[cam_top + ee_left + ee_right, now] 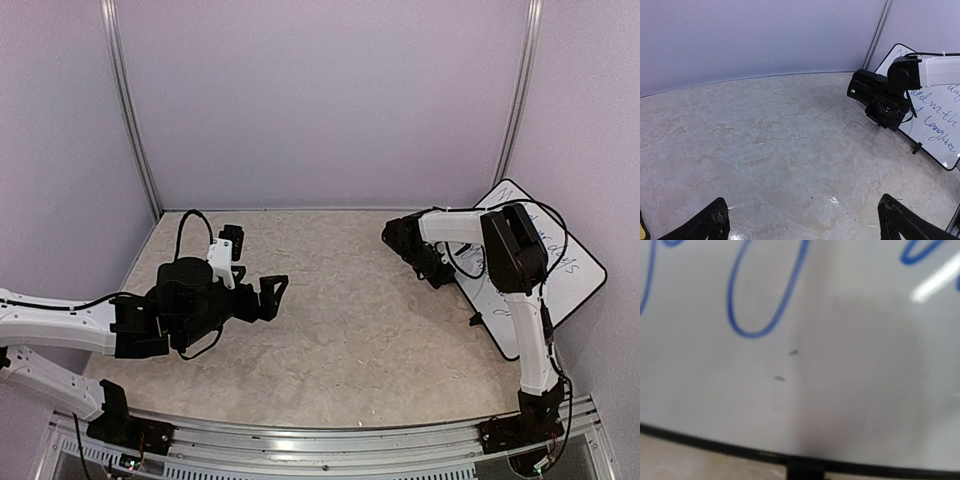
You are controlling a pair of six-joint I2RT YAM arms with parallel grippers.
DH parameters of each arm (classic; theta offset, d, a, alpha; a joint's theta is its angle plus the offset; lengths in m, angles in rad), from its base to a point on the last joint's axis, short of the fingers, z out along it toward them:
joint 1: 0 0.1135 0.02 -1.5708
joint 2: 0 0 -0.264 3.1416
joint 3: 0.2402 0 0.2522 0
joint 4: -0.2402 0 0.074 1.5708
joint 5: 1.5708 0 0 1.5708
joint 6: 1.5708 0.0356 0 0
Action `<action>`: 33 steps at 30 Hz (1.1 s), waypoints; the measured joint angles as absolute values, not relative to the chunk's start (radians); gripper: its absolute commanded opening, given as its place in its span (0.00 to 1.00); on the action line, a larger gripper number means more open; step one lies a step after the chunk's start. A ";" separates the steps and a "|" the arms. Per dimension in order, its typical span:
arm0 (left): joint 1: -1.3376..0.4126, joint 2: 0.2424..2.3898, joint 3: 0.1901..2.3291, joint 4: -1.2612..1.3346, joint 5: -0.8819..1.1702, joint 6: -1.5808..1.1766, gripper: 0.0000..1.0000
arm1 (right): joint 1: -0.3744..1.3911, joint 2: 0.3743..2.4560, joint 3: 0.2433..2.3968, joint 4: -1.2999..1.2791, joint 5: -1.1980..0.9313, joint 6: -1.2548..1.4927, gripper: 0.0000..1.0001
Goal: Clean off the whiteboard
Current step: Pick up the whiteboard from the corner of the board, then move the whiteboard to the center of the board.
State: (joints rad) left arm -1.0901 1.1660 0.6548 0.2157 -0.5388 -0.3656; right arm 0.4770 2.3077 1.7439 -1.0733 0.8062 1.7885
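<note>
Top view: whiteboard point(572, 272) sits at the right edge of the surface point(350, 330), turned at an angle, next to the right wall point(600, 150). Handwriting is visible on it. Right arm point(525, 330) rises from its base, bends over the board and reaches left. Right pincer point(438, 270) is at the board's left edge; it's a dark lump here, so I cannot tell whether the fingers are apart or together. Left arm point(60, 325) is on the left side, well away from the board. Left pincer point(252, 265) has its fingers spread wide and nothing between them.

Left wrist view: left pincer point(802, 207) shows both black fingertips point(715, 220) at the bottom corners, wide apart over bare surface point(780, 150). Whiteboard point(935, 115) is at far right with blue cursive lines on it. Right pincer point(887, 112) is right up against the board's near edge; finger state cannot be read here either.

Right wrist view: very close on the whiteboard point(855, 365) and blurry. Blue loops of writing point(747, 305) run across the top, with two small dark specks point(780, 378) mid-frame. The black frame point(700, 440) runs along the bottom, with the right pincer's black fingertips at it. The right pincer's own fingers are closed in this shot.
</note>
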 measured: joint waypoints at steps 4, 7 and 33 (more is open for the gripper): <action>-1.090 1.166 0.655 0.216 -0.538 -0.366 0.99 | 0.478 2.308 1.744 -1.077 0.808 1.777 0.00; -1.090 1.166 0.655 0.216 -0.538 -0.366 0.99 | 0.488 2.308 1.744 -1.077 0.809 1.771 0.00; -1.090 1.154 0.649 0.216 -0.567 -0.366 0.99 | 0.707 2.317 1.757 -0.959 0.816 1.581 0.00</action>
State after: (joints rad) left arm -1.0901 1.1542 0.6487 0.2157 -0.5667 -0.3660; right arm 0.7074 2.3173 1.7569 -0.9588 0.8158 1.5814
